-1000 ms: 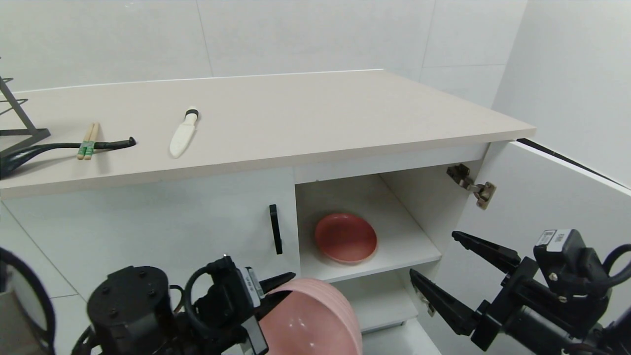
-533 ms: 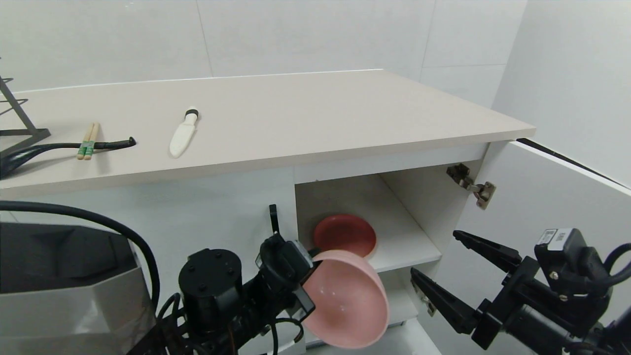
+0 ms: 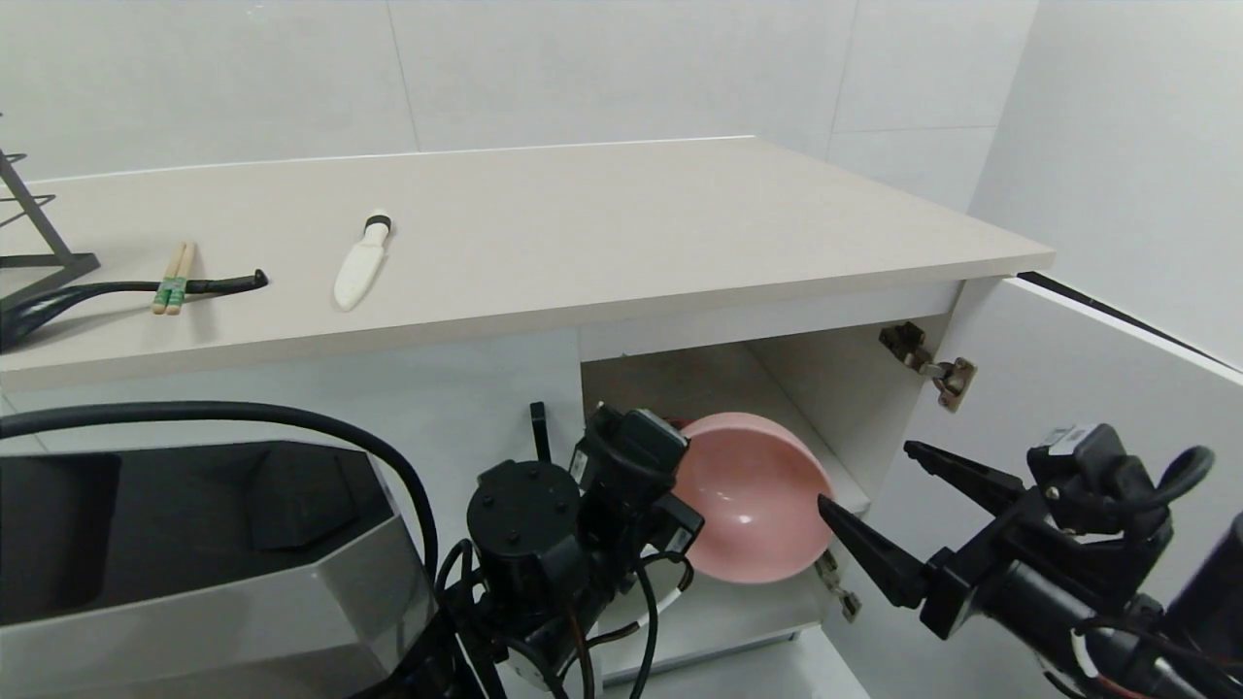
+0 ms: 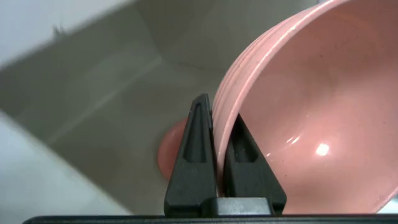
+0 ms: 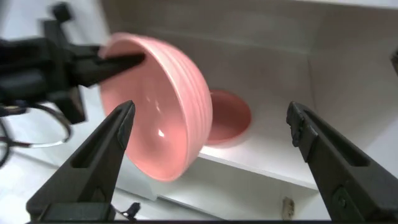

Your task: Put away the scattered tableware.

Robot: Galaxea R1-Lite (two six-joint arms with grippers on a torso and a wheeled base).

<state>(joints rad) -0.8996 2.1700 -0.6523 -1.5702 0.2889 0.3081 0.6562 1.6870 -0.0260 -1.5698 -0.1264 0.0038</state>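
Inside cupboard, red plate behind pink bowl

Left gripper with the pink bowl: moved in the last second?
Yes. The left gripper, shut on the pink bowl, went up and right past the black door handle, toward the cabinet's upper shelf.

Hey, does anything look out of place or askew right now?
The pink bowl is tipped on its side, gripped by its rim in the left end effector, in front of the open cabinet's shelf. On the counter, chopsticks lie across a black utensil, with a white knife loose nearby.
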